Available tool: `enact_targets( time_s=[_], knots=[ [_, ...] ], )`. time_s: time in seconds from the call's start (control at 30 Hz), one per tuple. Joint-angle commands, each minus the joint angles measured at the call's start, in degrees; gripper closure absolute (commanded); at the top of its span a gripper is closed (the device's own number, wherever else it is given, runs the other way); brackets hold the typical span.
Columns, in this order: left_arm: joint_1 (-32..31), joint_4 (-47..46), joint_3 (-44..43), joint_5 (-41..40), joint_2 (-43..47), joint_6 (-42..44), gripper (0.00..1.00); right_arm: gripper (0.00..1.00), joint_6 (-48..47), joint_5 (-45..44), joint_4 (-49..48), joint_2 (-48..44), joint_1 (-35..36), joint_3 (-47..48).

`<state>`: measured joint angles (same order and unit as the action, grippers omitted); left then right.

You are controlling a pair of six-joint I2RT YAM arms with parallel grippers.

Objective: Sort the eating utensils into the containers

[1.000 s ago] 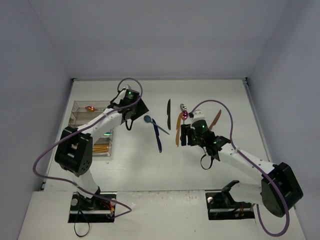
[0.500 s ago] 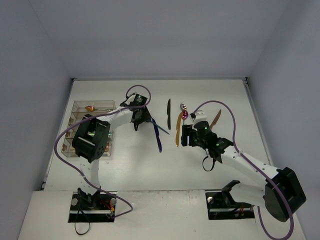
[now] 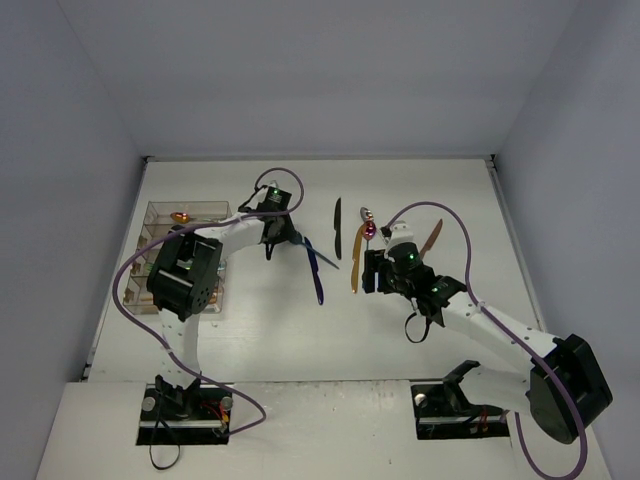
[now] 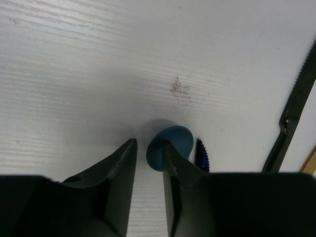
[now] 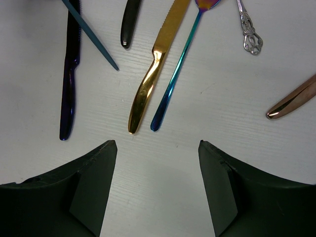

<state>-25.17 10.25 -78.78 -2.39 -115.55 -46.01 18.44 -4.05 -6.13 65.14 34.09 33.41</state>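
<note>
Left fingers point(image 4: 121, 165): low over the tabletop point(image 4: 74, 59), narrow gap with the edge of the blue spoon's bowl in it, but not gripping yet. The blue spoon point(image 4: 170, 145) has its bowl right at one fingertip; can't tell if they touch. In the top view the spoon's handle runs from the bowl toward the right and near side, crossing the dark blue knife point(image 3: 317, 275). That knife's long axis is roughly far–near, handle at the near end.

Right fingers point(image 5: 96, 170): spread wide, empty, above the loose group. The gold knife point(image 5: 155, 69) lies ahead of the gap, handle toward the wrist camera, serrated blade pointing away. The iridescent spoon point(image 5: 175, 74) is just beside it, almost parallel. Black knife point(image 3: 337, 228), silver handle point(image 5: 249, 32) and copper handle point(image 5: 291, 101) lie further out.

The tray point(image 3: 165, 207) is on the left side of the tabletop, with a copper spoon point(image 3: 182, 216) in its farthest compartment.
</note>
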Motion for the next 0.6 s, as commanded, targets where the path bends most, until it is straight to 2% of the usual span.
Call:
enact_targets(
  time_s=[0.0, 0.13, 0.2, 0.57],
  knots=[
    [0.78, -2.96, 0.73, 0.90, 1.33, 2.60, 0.82, 0.36, 0.59, 0.23, -1.78, -0.10, -0.38, 0.69],
    [0.83, -4.93, 2.23, 1.73, 2.85, 3.59, 0.96, 0.36, 0.72, 0.20, -1.78, 0.03, -0.34, 0.69],
    [0.83, -5.83, 2.98, 2.11, 3.98, 3.98, 0.99, 0.36, 0.72, 0.28, -1.78, 0.33, -0.34, 0.69],
    [3.89, -7.01, 5.30, 5.03, 13.33, 5.80, 1.00, 0.36, 0.79, 0.78, -1.78, 1.06, -0.34, 1.31]
  ],
)
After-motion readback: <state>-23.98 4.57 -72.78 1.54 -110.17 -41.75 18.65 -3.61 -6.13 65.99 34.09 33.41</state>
